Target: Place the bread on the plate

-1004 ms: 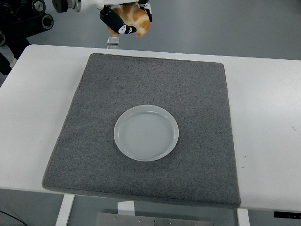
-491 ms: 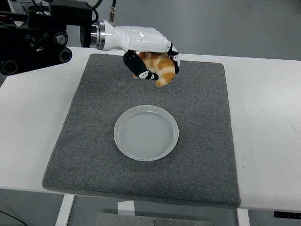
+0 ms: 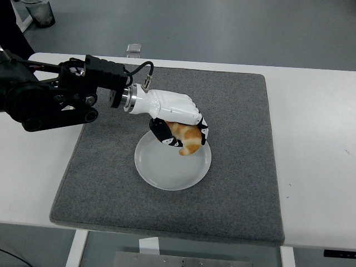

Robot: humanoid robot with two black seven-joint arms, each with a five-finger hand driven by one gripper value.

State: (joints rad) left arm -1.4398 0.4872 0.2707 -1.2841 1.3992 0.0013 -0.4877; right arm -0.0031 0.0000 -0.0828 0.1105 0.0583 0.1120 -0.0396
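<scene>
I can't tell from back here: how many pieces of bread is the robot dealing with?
1. A golden-brown croissant-shaped piece of bread is gripped in the robot's white left hand, over the round white plate on the grey mat. No others show.

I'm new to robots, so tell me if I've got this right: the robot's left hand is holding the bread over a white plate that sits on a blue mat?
Nearly. The head view shows the left hand gripping the bread over the white plate, but the mat is grey, not blue.
</scene>
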